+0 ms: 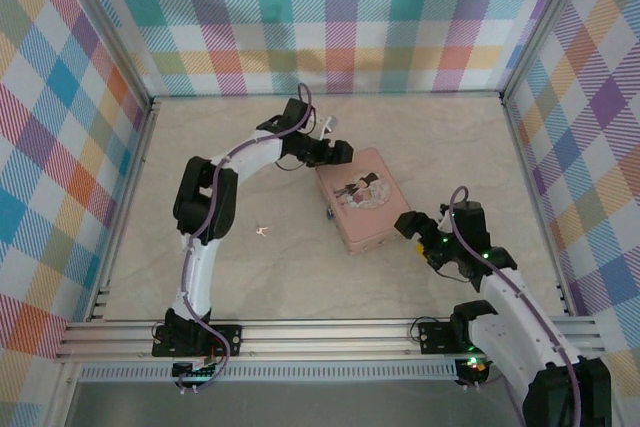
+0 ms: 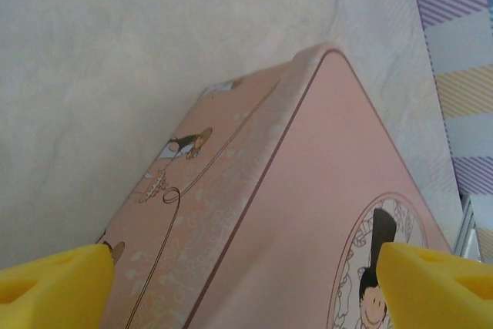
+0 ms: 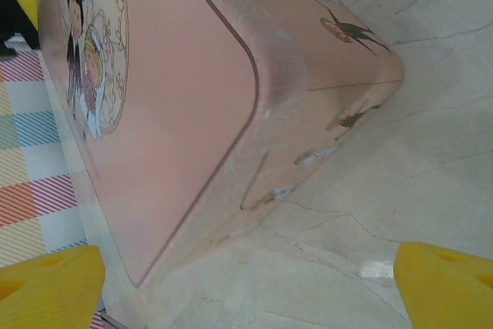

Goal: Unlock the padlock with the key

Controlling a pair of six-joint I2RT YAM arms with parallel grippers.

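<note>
Yellow fingertips (image 3: 46, 283) of right gripper (image 1: 412, 225): spread apart, nothing held, beside pink tin (image 1: 362, 197). Left gripper (image 1: 335, 152): likewise spread, at tin's far corner. Padlock (image 1: 328, 213): lodged against tin's left edge. Key (image 1: 263, 232): well apart on bare table (image 1: 200, 127). Risk: padlock could be dragged if tin is nudged. Open room is found leftward.

From above, the padlock (image 1: 327, 213) is just a dark speck at the edge of the pink tin (image 1: 375, 222), the key (image 1: 263, 232) a pale fleck. Both wrist views cut the tin off.
</note>
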